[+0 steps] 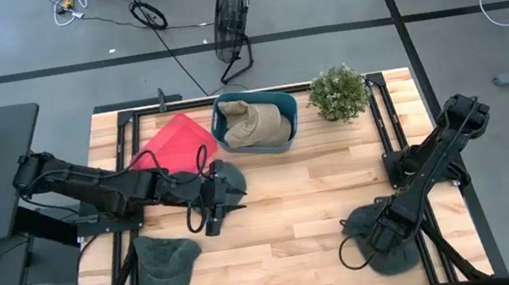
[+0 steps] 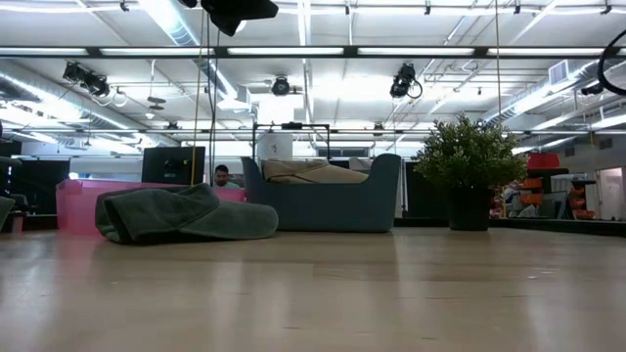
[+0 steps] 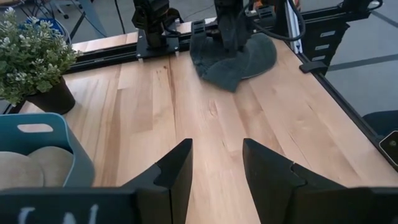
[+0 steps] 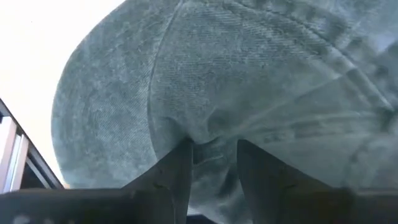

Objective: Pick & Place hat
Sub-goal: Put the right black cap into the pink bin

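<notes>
Bare pale wooden worktop (image 1: 295, 207) across the middle, between left hand (image 1: 213, 215) and right hand (image 1: 375, 236). Far edge blocked by blue plastic bin (image 1: 256, 122), red plastic bin (image 1: 172, 147), small green potted plant (image 1: 339, 94). Near-left corner taken by grey-green denim hat (image 1: 165, 267).

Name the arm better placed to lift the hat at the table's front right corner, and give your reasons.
Right. The right gripper is down on that grey hat, fingers pressed into its fabric. The left gripper hovers open mid-table near the teal bin, far from it.
</notes>
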Controlling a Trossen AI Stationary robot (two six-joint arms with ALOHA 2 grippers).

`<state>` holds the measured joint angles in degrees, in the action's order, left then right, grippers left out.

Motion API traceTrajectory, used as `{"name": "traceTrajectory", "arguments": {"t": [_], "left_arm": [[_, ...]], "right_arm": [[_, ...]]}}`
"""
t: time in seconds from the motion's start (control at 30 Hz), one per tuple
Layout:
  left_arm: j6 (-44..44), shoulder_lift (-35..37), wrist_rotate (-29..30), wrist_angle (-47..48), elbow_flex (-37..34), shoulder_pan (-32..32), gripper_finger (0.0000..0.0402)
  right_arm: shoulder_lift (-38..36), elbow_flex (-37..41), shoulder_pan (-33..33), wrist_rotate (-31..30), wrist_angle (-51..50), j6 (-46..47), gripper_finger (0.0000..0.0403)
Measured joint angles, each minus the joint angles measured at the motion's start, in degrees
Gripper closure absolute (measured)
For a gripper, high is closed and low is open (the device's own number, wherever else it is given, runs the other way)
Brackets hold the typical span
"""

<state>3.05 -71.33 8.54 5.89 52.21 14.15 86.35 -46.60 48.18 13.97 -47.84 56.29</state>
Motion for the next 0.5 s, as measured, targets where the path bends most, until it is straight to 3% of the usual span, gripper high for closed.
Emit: {"name": "traceTrajectory", "arguments": {"t": [0.1, 0.27, 0.5], "left_arm": [[-0.96, 0.0, -0.02, 0.0, 0.0, 0.0, 0.0257], [-1.27, 0.0, 0.0, 0.0, 0.0, 0.0, 0.0257], [-1.31, 0.0, 0.0, -0.04, 0.0, -0.22, 0.0257]], "right_arm": [[0.0, 1.59, 0.02, 0.07, 3.52, -0.2, 0.0301], [0.0, 2.15, -0.1, 2.35, 6.67, -4.34, 0.0389], [-0.11, -1.66, -1.93, 1.92, 2.1, -5.6, 0.0396]]}}
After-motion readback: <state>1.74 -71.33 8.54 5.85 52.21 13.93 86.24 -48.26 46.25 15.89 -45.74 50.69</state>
